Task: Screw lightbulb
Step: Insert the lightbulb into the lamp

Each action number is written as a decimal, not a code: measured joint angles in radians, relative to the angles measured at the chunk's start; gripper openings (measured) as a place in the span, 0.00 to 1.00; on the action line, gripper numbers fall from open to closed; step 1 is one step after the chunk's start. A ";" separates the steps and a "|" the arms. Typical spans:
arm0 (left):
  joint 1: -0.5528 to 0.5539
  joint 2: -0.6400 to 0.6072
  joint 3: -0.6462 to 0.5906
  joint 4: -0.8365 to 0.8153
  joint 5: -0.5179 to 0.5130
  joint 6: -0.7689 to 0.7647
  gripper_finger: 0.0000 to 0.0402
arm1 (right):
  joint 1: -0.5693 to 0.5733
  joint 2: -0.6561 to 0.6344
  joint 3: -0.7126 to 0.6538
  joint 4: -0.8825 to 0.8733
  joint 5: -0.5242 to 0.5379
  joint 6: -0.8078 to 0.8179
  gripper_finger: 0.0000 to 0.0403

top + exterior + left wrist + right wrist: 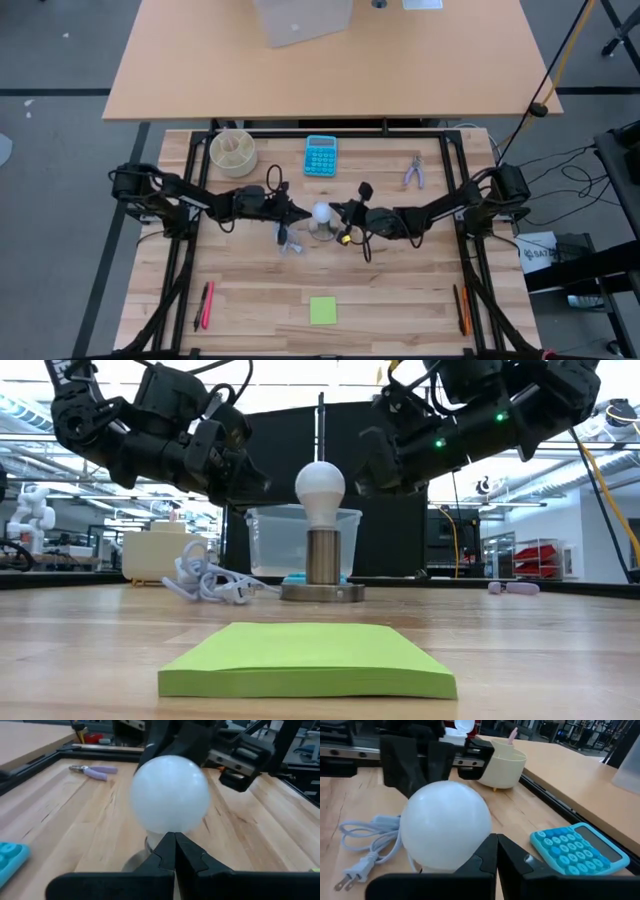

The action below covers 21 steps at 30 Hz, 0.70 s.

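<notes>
Overhead, the lightbulb point(320, 212) is seen near the middle of the wooden table point(400, 290), standing in a round grey socket disc point(322, 230). The left gripper point(299, 213) is placed just beside it on one side, the right gripper point(338, 212) just beside it on the other. A blue calculator point(321, 155) lies behind the bulb, a cream cup point(232, 151) toward the left arm's side, purple pliers point(415, 171) toward the right arm's side, and a green sticky-note pad point(322, 310) at the table's front. A pale cord point(289, 241) lies close to the socket.

From table height, the bulb point(320, 488) is shown upright: a smooth, frosted white globe narrowing to a pale neck, seated in a short metal cylinder on the socket disc point(322, 592). Both dark arms are lowered to either side of the globe, and the green pad point(306, 660) fills the foreground.

Through the left wrist camera, the white globe point(170, 794) fills the centre, right in front of the left gripper point(175, 851), whose two fingers are pressed together with nothing between them. The pliers point(95, 770) are visible beyond.

Through the right wrist camera, the globe point(446, 825) is again seen close, with the right gripper point(497, 851) likewise closed tight on nothing. The calculator point(580, 847), cream cup point(502, 764) and cord point(365, 845) are visible around it.
</notes>
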 joint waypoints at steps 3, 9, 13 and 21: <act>0.008 0.000 0.000 -0.003 -0.019 -0.013 0.00 | 0.015 0.000 0.000 -0.006 0.025 -0.007 0.00; 0.013 0.000 0.000 0.005 -0.049 -0.016 0.00 | 0.035 0.002 0.000 -0.038 0.002 -0.011 0.00; 0.013 0.000 0.000 -0.001 -0.063 -0.020 0.00 | 0.046 0.002 0.000 -0.054 0.013 -0.018 0.00; 0.012 -0.015 0.001 -0.061 -0.083 -0.019 0.00 | 0.051 0.002 0.000 -0.091 0.029 -0.002 0.00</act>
